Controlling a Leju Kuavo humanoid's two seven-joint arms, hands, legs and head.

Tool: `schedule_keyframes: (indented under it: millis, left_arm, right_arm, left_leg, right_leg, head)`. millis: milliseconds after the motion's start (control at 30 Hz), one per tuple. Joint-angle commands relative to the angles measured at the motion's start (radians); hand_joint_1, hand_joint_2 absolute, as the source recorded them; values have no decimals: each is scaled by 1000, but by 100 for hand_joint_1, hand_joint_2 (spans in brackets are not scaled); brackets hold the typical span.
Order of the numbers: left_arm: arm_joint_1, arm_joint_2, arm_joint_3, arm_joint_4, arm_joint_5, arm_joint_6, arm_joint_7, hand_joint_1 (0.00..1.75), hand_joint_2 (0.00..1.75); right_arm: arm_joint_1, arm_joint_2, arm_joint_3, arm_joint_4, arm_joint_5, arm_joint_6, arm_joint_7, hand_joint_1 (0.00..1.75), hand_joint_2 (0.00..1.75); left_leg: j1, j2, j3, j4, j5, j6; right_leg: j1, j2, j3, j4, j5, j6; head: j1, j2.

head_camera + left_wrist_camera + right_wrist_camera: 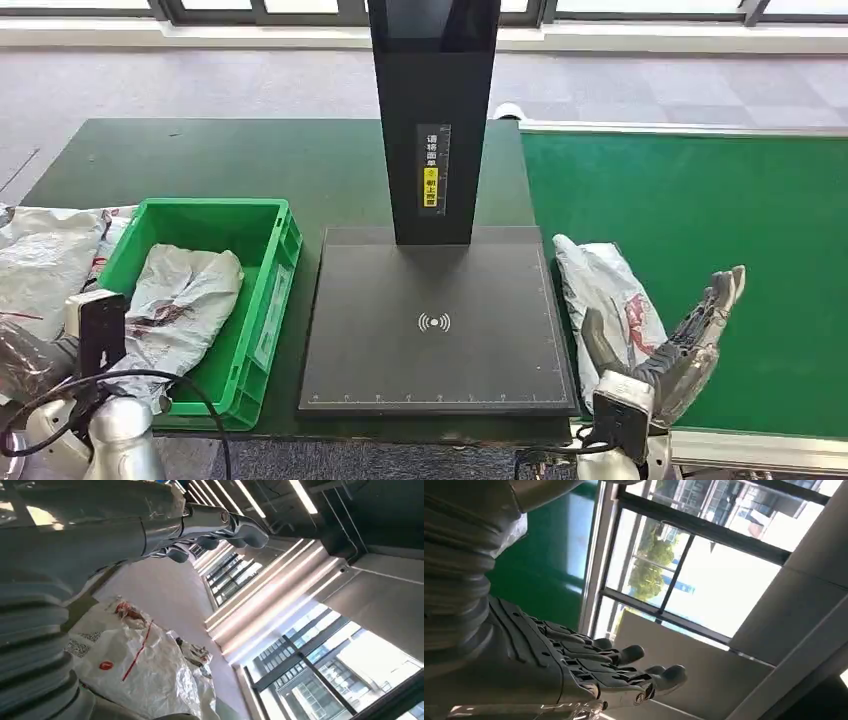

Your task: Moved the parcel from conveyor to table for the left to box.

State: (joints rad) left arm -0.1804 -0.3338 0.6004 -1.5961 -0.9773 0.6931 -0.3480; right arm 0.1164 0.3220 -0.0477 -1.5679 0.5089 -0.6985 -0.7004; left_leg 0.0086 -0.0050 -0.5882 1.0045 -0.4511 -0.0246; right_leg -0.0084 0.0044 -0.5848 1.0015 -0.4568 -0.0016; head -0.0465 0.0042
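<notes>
Head view, right half: the green conveyor (pixel 700 230) carries the white parcel (pixel 605 290) at its left edge, lower centre-right. Just right of the parcel, the right hand (pixel 690 345) is spread open, holding nothing. Lower left, the left hand (pixel 220 527) grips nothing, fingers loosely extended.

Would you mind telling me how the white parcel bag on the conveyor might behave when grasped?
The white parcel bag looks wrinkled and soft, so it will probably sag and fold when lifted. Its glossy plastic film may slip in the right hand. Lying flat, it seems unlikely to roll.
</notes>
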Motion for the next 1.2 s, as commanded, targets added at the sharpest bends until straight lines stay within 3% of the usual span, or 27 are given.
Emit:
schedule_keyframes:
  millis: [33,400,500,533,567,600,633,700,767,800,833,967,1100,1200]
  left_arm:
    - [-92,-15,150,159,178,5,-176,0,175]
    - [-101,-15,178,177,227,5,-231,0,175]
    - [-100,-15,169,196,280,5,-301,0,175]
    - [-56,-15,56,91,240,5,-178,0,175]
    - [-43,-15,20,118,282,5,-209,0,175]
    - [-33,-15,8,138,316,5,-245,0,175]
    - [6,-15,-99,40,275,5,-134,0,175]
    - [7,-15,-134,132,422,5,-234,0,175]
    - [9,-15,-158,173,457,5,-277,0,175]
    - [29,-15,-209,178,428,5,-260,0,175]
    - [-2,-15,-189,253,438,5,-312,0,175]
    - [12,-15,-250,274,409,5,-274,0,175]
    - [24,-15,-294,275,386,5,-262,0,175]
    - [20,-15,-281,287,383,5,-260,0,175]
  right_arm:
    - [-64,27,-111,126,-17,0,2,0,175]
    - [-84,27,-195,177,-14,0,2,0,175]
    - [-157,27,-355,321,95,0,31,0,175]
    - [-187,27,-390,357,145,0,61,0,175]
    - [-189,27,-427,383,217,0,113,0,175]
    - [-218,27,-483,424,259,0,103,0,175]
    - [-253,27,-560,487,316,0,89,0,175]
    - [-336,20,-673,593,445,0,94,0,175]
    - [-369,3,-681,656,443,0,97,0,175]
    - [-389,-41,-629,740,347,10,77,0,175]
    - [-408,-57,-639,773,374,0,89,0,175]
    - [-443,-75,-639,830,450,0,170,0,175]
    - [-495,-123,-605,960,362,32,110,0,175]
    - [-529,-154,-579,1026,397,0,148,0,175]
  left_leg:
    - [0,0,3,-3,1,1]
    - [0,1,4,-3,1,1]
    - [0,1,4,-3,1,1]
    - [0,0,3,-2,1,1]
    - [1,1,3,-2,1,1]
    - [1,1,3,-3,1,1]
    - [0,-1,2,-1,0,1]
    - [0,-1,4,-4,2,1]
    - [0,-1,4,-2,1,1]
    - [0,-1,5,-3,1,2]
    - [-1,0,4,-3,2,1]
    - [-1,-1,5,-3,2,3]
    - [-1,0,5,-4,2,3]
    - [-2,-2,5,-3,3,3]
  right_leg:
    - [0,0,3,-2,1,0]
    - [0,0,4,-3,1,0]
    - [0,0,4,-3,1,0]
    - [0,0,4,-3,1,0]
    - [1,0,3,-4,1,1]
    - [1,0,4,-4,2,1]
    - [0,-2,3,-2,0,0]
    - [0,-1,4,-5,2,1]
    - [1,-2,5,-4,1,1]
    - [0,-1,5,-5,2,1]
    - [-1,0,3,-4,2,1]
    - [-1,-1,5,-4,2,2]
    - [-1,0,5,-5,4,1]
    - [-2,-2,5,-4,3,1]
  head:
    - [0,0]
    - [0,0]
    - [0,0]
    - [0,0]
    - [0,0]
    - [0,0]
    - [0,0]
    - [0,0]
    - [0,0]
    - [0,0]
    - [0,0]
    - [0,0]
    - [0,0]
    - [0,0]
